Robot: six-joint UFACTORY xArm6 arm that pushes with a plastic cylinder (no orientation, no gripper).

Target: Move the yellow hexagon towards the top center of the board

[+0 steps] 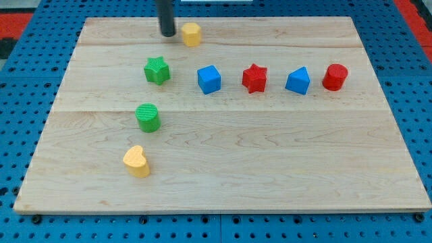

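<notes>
**Ana:** Blue pegboard shows all round the pale wooden tabletop. What sits on the planks?

**Ben:** Eight small blocks. Near the view's top, a little left of centre, the yellow hexagon stands close to the top edge. My tip is just beside it on the view's left; whether the two touch I cannot tell.

**Ana:** And the end effector, open or closed?

**Ben:** Neither applies. It is a plain dark rod with no jaws, so it grips nothing; only its lower part shows, coming down from the top edge.

**Ana:** What lies below the hexagon?

**Ben:** A row running across the board. From the view's left: a green star, a blue cube, a red star, a second blue block whose shape I cannot make out exactly, and a red cylinder at the right end. They stand apart from one another.

**Ana:** Anything lower down?

**Ben:** A green cylinder below the green star, and further toward the view's bottom left a yellow heart. Both are well apart from my tip.

**Ana:** So the hexagon is the nearest block to the tip?

**Ben:** Yes, with the green star next, below and slightly left of the tip.
</notes>
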